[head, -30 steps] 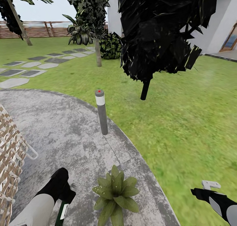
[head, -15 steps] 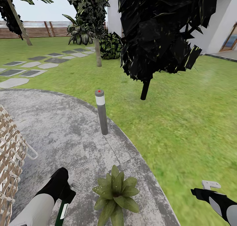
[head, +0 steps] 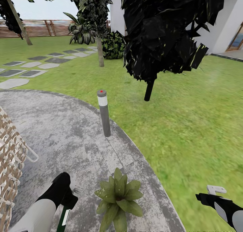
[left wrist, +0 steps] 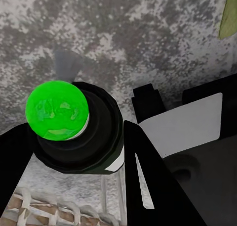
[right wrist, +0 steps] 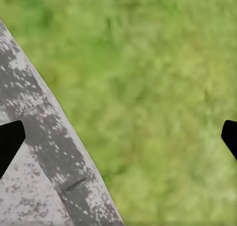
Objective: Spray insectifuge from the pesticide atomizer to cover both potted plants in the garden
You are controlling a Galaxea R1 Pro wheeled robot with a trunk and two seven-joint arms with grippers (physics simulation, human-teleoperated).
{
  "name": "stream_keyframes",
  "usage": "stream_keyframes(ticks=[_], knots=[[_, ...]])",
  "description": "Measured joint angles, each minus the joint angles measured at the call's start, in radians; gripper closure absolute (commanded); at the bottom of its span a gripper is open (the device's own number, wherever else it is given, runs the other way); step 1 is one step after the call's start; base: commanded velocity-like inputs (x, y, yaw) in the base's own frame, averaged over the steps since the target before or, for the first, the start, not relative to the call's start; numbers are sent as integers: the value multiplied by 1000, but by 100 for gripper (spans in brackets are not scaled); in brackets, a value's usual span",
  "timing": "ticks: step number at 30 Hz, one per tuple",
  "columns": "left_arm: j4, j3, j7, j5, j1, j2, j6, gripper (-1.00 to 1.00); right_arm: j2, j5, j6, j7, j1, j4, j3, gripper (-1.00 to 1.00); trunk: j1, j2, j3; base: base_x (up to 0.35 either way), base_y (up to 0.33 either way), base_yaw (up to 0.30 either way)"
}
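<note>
One low green-leaved potted plant [head: 118,196] sits beside the left claw [head: 69,201] clenching the dark green pesticide atomizer [head: 63,217]; right claw [right wrist: 118,137] spread wide, a misaimed nozzle risks wetting paving.

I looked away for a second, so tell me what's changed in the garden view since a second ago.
Very little. The whole head view slid slightly, so the camera moved, not the objects. The left gripper keeps its hold on the spray bottle beside the potted plant, and the right gripper stays open over the lawn. The bollard light hasn't moved.
</note>
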Motion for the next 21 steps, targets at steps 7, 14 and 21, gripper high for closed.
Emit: stream_keyframes(ticks=[7, 14, 21], knots=[[2, 0, 0, 0, 0, -1, 0, 100, 0, 0, 0, 0, 0, 0, 0, -100, 12, -21, -17, 0, 0, 0], [2, -12, 0, -1, 0, -1, 0, 100, 0, 0, 0, -1, 0, 0, 0, -100, 12, -21, -18, 0, 0, 0], [2, -34, 0, 0, 0, -1, 0, 100, 0, 0, 1, 0, 0, 0, -1, -100, 12, -21, -19, 0, 0, 0]])
